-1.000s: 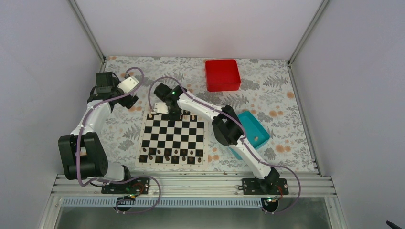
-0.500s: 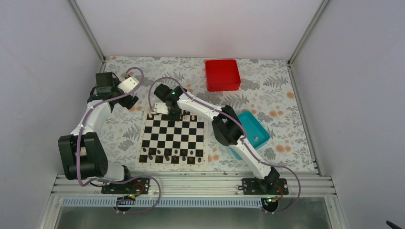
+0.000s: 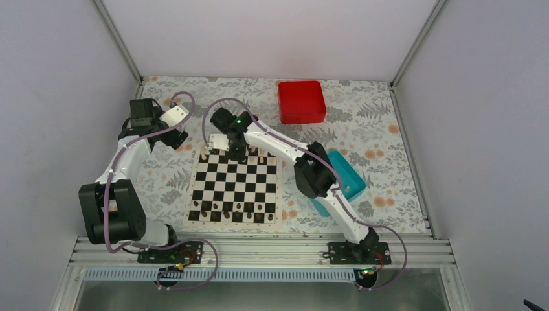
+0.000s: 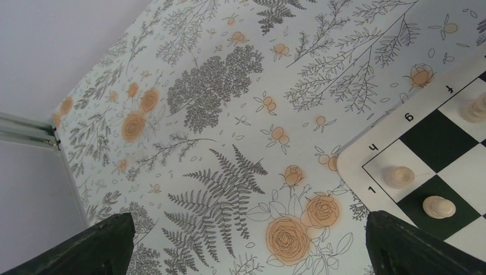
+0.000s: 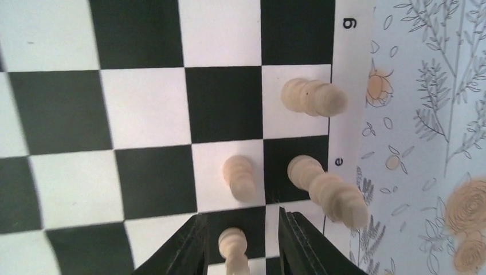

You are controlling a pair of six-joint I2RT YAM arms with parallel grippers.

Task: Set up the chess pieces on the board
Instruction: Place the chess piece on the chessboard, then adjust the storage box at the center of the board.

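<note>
Chess pieces [image 5: 240, 177] standing along far edge of board [image 5: 143, 103]; right fingers [image 5: 183, 252] released, straddling one; left fingers [image 4: 97, 246] gaping wide.

White arm links [image 3: 126, 159] w/ black joints [image 3: 116, 210], lilac cables [image 3: 206, 126], green LED [image 3: 238, 120] nr right wrist, black base plates [image 3: 353, 251]

The pieces [image 5: 239, 176] are looking like pale, matt, unvarnished wood, and the board [image 5: 143, 109] is showing a smooth printed face with little shine. The fingers [image 5: 301, 246] are appearing as matt black plastic. The counter [image 4: 218, 86] is wearing a smooth, flower-printed covering, the box [image 3: 301, 102] is looking like smooth red plastic, and the rail [image 3: 259, 249] is showing bare grooved metal.
</note>
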